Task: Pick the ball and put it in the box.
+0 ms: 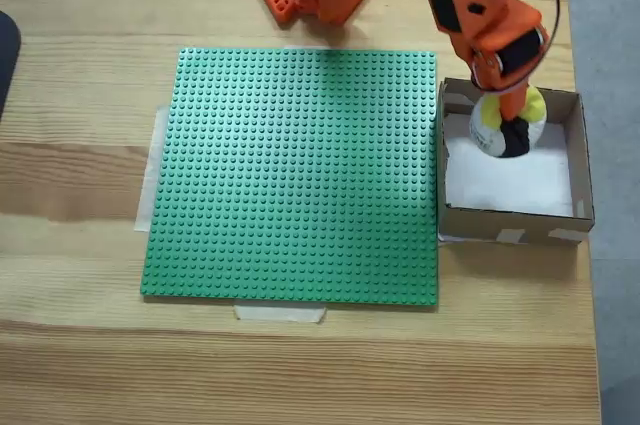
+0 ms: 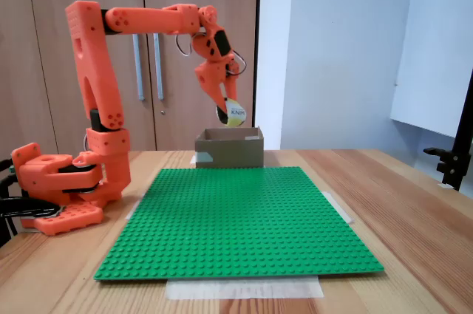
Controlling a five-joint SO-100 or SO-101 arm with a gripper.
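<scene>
Gripping ball [image 1: 508,126], pincer [image 1: 512,117] above box [image 1: 512,222]

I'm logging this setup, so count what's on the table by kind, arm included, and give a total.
Orange robot arm: 1
Hand holding the ball: 1
Ball: 1
Cardboard box: 1
Green studded baseplate: 1
Total: 5

Evenly and softly lit in both fixed views, without hard glare. Faint, diffuse shadows only, one under the orange plastic arm [image 1: 487,20] at the top of the green studded baseplate [image 1: 300,175]. Slightly soft focus throughout; pale wooden tabletop [image 2: 414,203] brightest toward the right.
</scene>
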